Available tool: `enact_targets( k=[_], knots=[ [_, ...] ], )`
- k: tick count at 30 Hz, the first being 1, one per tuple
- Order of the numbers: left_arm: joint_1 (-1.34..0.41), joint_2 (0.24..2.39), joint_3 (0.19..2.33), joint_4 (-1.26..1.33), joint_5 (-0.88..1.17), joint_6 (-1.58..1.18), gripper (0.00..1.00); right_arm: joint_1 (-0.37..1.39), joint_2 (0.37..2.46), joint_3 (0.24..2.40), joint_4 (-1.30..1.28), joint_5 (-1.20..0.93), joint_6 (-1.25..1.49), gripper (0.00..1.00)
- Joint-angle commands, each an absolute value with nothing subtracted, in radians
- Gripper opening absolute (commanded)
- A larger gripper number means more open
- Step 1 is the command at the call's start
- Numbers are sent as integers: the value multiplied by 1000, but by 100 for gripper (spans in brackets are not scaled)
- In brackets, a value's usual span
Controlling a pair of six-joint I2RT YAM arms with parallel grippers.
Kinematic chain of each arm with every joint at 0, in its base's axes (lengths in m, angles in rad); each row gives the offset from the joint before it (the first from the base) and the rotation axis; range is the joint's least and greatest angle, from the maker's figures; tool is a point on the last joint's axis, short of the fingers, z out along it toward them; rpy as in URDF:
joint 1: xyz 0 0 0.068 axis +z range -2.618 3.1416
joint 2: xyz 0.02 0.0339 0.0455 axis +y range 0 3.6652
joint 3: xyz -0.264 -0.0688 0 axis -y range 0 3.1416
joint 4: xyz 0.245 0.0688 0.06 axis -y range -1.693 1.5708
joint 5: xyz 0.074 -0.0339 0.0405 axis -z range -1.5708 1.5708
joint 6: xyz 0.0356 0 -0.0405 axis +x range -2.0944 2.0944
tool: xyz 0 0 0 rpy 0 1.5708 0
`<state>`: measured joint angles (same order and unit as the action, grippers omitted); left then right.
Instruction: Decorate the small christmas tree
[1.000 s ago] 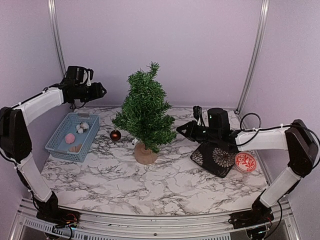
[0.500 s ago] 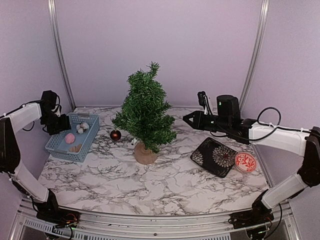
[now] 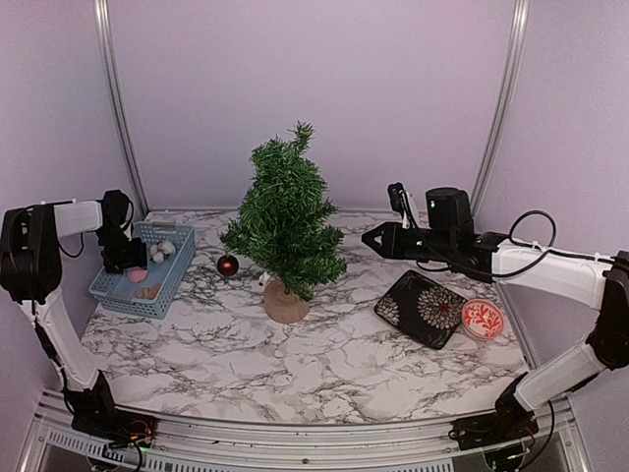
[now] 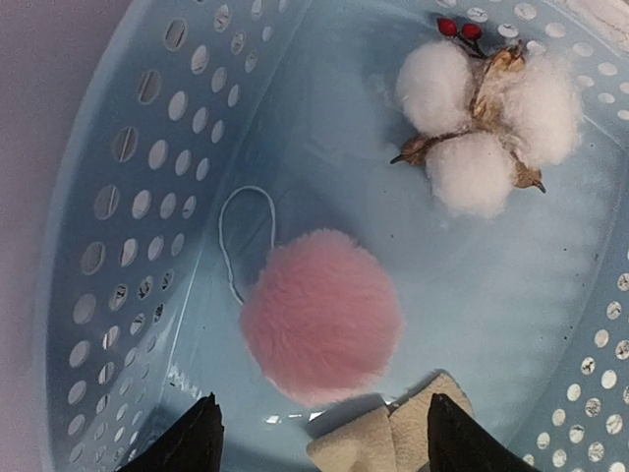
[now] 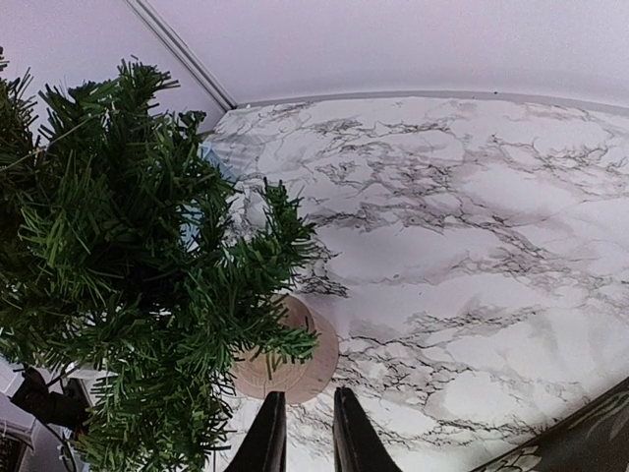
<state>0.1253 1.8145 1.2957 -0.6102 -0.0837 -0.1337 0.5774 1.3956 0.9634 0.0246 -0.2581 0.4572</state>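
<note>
Left gripper (image 4: 314,438), jaws apart, hangs over the pink pom (image 4: 321,329) in the basket (image 3: 120,288). Right gripper (image 5: 302,433), jaws nearly together and empty, sits right of the tree (image 3: 283,221).

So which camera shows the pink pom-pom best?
The left wrist view: the pom-pom fills the frame's middle, with its white loop visible, lying in the basket. The top view shows only a small pink spot. The right wrist view misses it.

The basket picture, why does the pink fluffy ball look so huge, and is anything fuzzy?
Left wrist view: camera sits very close, so the pink pompom looks big; basket wall curves, edges soft. Top view: same pompom tiny, sharp.
</note>
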Motion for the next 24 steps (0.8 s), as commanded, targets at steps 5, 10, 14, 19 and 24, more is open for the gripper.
enact_targets(
  k=[5,10,14,19,24],
  knots=[
    [127,1911,1335,-617,-72,-117,69,568,1382,993,14,-255,459,17],
    [127,1937,1349,-611,-64,-116,60,568,1390,989,20,-269,469,17],
    [127,1946,1360,-613,-65,-113,58,568,1395,992,23,-275,475,17],
    [127,1932,1376,-613,-114,-113,69,568,1398,994,22,-282,476,18],
    [127,1965,1409,-613,-163,-101,71,568,1403,998,22,-285,476,18]
  ],
)
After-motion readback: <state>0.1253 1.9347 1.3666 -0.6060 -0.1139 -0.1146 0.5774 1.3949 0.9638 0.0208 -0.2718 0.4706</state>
